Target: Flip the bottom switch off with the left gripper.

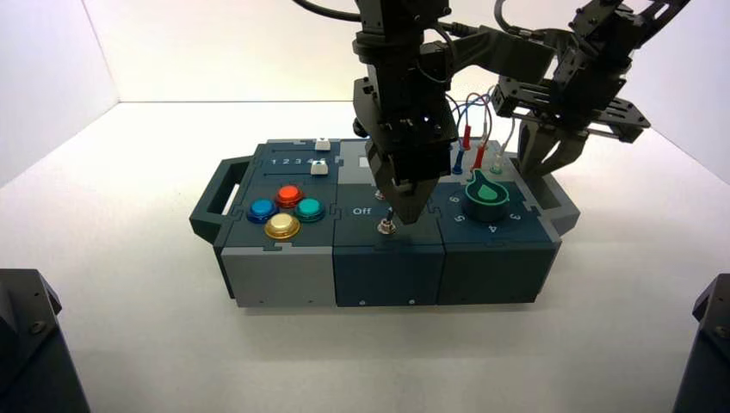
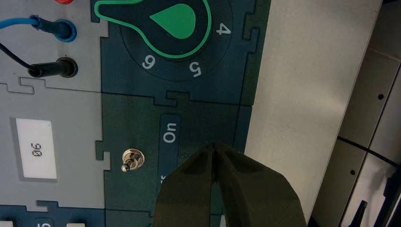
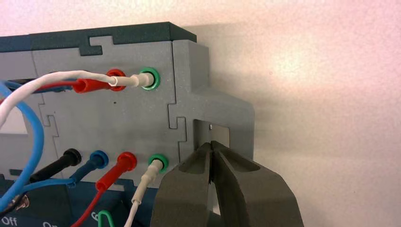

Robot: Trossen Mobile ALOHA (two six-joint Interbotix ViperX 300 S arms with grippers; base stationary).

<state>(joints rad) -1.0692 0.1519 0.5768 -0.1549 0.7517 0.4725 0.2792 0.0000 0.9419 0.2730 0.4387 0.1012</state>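
The bottom switch (image 1: 386, 226) sits just beside the left end effector (image 1: 410, 218), on its left side. To turn it off well, the closed tip should meet the lever from its right and sweep it left, towards the "Off" lettering (image 3: 8, 221). The push probably works best low on the tip and near the lever's free end, where little force is needed. Too high a pass would skim over the lever; too low a one could scrape the collar or press on the box (image 1: 387, 280). A short, level stroke, ended once the lever snaps over, should do. The top switch (image 2: 133, 160) lies beyond the working tip, on the display's side, so the sweep should not drift that way.

The left end effector's two fingers are together in a narrow wedge with nothing between them. It points down over the middle of the box, its arm (image 1: 405, 112) coming in from the far side. The left wrist view hides the bottom switch behind the wedge, so whether the tip touches the lever cannot be told. The right end effector (image 3: 211, 144) waits at the right handle (image 3: 227, 111), its fingers likewise closed and empty.
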